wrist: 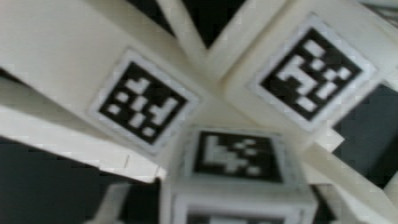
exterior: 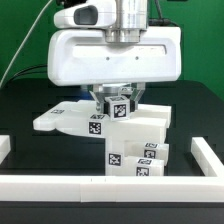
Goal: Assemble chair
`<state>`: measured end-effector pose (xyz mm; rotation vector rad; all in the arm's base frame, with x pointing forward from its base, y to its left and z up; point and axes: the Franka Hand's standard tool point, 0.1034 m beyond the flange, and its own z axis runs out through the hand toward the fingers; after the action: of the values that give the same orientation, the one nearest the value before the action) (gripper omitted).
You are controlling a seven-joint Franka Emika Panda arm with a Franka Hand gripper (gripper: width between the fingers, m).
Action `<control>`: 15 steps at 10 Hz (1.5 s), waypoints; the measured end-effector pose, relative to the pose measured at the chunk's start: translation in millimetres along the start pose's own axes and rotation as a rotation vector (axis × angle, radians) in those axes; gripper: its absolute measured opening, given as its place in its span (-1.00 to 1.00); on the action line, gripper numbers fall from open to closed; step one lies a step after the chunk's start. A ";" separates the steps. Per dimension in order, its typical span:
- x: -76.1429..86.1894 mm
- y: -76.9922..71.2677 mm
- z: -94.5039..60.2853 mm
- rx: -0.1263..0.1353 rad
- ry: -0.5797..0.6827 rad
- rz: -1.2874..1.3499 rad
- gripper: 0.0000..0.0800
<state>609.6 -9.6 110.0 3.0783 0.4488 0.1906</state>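
A small white cube (exterior: 118, 106) with a black-and-white tag sits between the fingers of my gripper (exterior: 117, 110), which looks shut on it from both sides. The cube rests on top of a chunky white chair block (exterior: 140, 140) that carries several tags on its front. A flat white slab (exterior: 62, 121) lies just behind it, toward the exterior view's left. In the wrist view the cube (wrist: 231, 155) fills the space between the jaws of the gripper (wrist: 240, 200), with two larger tagged faces (wrist: 143, 100) behind it. The picture is blurred there.
Long plain white border bars frame the black table: one along the front (exterior: 100, 183), one at the exterior view's left (exterior: 5, 148), one at the right (exterior: 206, 155). The gripper's broad white body (exterior: 110, 55) hides what lies behind it.
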 end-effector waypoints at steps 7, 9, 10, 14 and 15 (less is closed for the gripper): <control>17.4 -2.4 3.1 -0.011 0.038 0.701 -0.33; 19.7 -6.8 2.9 -0.004 0.039 0.920 -0.33; 21.3 -7.9 2.9 0.013 0.031 1.069 -0.33; 32.1 -17.2 3.3 0.079 0.006 1.522 -0.33; 34.2 -21.6 3.5 0.089 0.004 1.616 -0.33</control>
<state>636.4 20.9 109.7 2.5943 -2.0200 0.1555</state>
